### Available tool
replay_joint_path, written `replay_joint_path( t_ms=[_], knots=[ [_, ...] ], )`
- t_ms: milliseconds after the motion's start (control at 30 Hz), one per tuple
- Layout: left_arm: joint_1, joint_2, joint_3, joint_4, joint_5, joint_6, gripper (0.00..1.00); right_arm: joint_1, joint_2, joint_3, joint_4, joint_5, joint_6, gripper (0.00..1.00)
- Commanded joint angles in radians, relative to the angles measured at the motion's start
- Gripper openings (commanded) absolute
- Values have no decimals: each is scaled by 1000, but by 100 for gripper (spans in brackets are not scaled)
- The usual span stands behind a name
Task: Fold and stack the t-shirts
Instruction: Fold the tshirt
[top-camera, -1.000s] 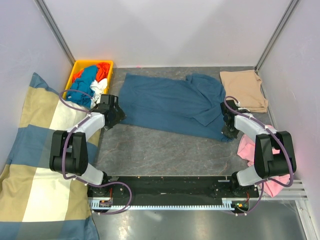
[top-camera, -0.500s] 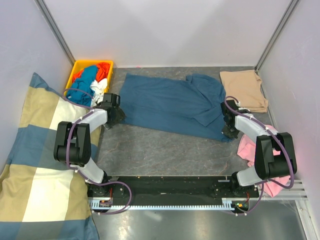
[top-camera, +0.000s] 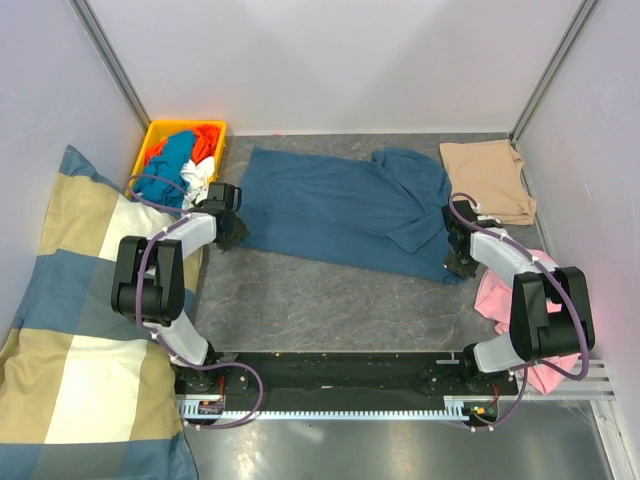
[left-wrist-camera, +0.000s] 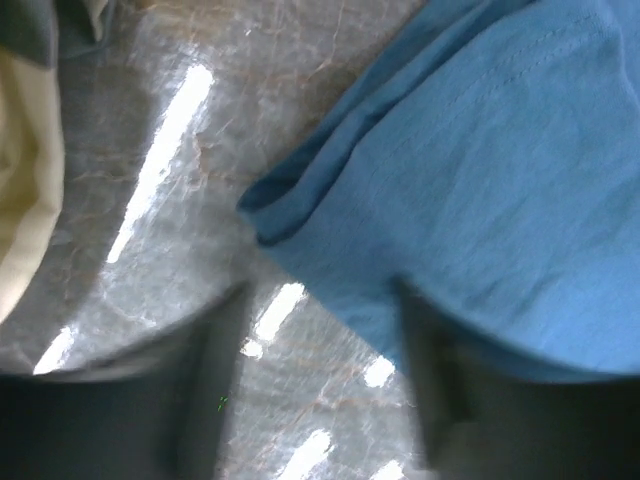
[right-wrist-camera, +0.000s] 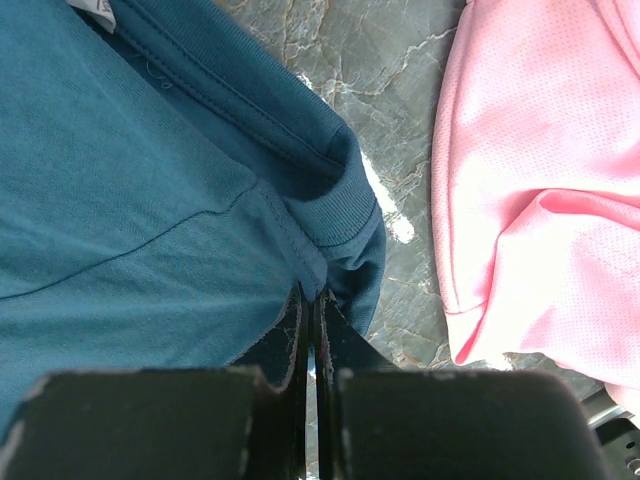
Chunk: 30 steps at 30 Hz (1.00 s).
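The checked cushion (top-camera: 70, 330), one only, lies outboard of the left gripper (top-camera: 228, 236), on the side away from the other arm. The grey marbled table (top-camera: 330, 300) carries the rest. One dark teal-blue t-shirt (top-camera: 330, 210) is spread flat between the two grippers, reaching from one to the other. One tan t-shirt (top-camera: 487, 178) sits folded beyond the right gripper (top-camera: 457, 265), close beside it, at the far corner. One pink garment (top-camera: 492, 295) lies just outboard of the right gripper, apart from the teal cloth. One yellow bin (top-camera: 160, 132), beyond the left gripper, holds a heap of teal, orange-red and white clothes.

The left gripper's fingers (left-wrist-camera: 210, 380) stand spread, one over bare table and one over the teal shirt's hem corner. The right gripper's fingers (right-wrist-camera: 285, 345) are pressed together, pinching a fold of the teal shirt's ribbed edge. A white tag (right-wrist-camera: 92, 8) shows there, cut off and unreadable.
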Motion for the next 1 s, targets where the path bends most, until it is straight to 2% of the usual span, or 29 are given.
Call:
replay_joint_path(
  t_ms=[0,33,167,367,600,967],
  knots=[
    [2,57,75,22,-34,-17,32,-7,-38,-10,-23,18,-11,0],
    [3,64,80,21,-34,-16,2,-7,-41,-10,-25,20,-10,0],
    [3,81,87,10,-19,-13,2,-5,-55,-3,-33,23,-8,0],
    [0,0,-21,2,15,-37,2,-5,-76,12,-82,-26,1,0],
    [1,-222,-280,-27,2,-125,2,-5,-107,-20,-132,-45,1,0],
    [0,-523,-466,-127,22,-201,2,10,-167,-10,-258,-46,47,0]
  ],
)
